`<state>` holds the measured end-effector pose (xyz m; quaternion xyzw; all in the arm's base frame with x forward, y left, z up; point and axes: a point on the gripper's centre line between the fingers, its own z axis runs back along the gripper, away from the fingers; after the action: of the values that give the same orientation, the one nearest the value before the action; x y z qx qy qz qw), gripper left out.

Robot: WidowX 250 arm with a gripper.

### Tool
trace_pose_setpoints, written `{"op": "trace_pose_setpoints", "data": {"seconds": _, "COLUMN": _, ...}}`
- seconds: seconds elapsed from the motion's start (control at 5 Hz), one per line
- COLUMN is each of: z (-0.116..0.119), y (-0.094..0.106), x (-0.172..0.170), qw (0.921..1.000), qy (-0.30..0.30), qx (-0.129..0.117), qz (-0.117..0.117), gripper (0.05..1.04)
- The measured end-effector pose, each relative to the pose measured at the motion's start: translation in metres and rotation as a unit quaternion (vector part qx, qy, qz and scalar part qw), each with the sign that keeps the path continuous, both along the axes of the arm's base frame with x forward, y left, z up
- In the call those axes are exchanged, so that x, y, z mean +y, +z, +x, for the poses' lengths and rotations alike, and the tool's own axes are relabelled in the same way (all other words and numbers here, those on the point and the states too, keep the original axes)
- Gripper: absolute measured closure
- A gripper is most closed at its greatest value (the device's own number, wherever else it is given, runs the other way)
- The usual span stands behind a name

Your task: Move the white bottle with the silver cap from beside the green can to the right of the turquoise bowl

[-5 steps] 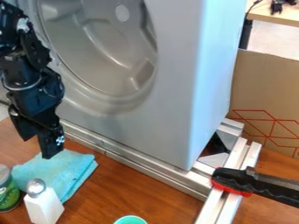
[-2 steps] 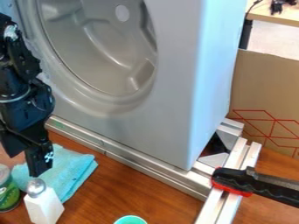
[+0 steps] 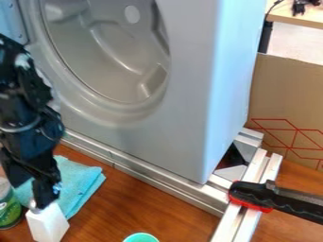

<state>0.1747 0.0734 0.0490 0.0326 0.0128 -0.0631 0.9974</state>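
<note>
The released gripper (image 3: 29,195) hangs at the bottle's (image 3: 47,225) top. Beside the bottle stands a can (image 3: 9,208); behind it, a cloth (image 3: 82,182).

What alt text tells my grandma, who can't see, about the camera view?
A black robot gripper hangs at the top of a white bottle on a wooden table, near a blue cloth and green can. Behind stands a big grey machine.

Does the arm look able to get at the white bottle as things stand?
Probably yes: the end effector is right at the top of the white bottle, with nothing seen blocking it. The green can close beside may leave little room there.
</note>
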Motion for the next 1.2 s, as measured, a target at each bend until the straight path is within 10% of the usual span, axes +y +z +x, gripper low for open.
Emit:
{"op": "trace_pose_setpoints", "data": {"seconds": 0.6, "z": -0.009, "y": -0.027, "x": -0.007, "qw": 0.9989, "qy": 0.031, "qx": 0.034, "qz": 0.008, "gripper": 0.123}}
{"op": "trace_pose_setpoints", "data": {"seconds": 0.8, "z": -0.014, "y": -0.026, "x": -0.003, "qw": 0.9974, "qy": 0.049, "qx": 0.047, "qz": 0.023, "gripper": 0.381}}
{"op": "trace_pose_setpoints", "data": {"seconds": 1.2, "z": 0.008, "y": 0.004, "x": -0.020, "qw": 0.9996, "qy": 0.025, "qx": -0.007, "qz": 0.010, "gripper": 0.563}}
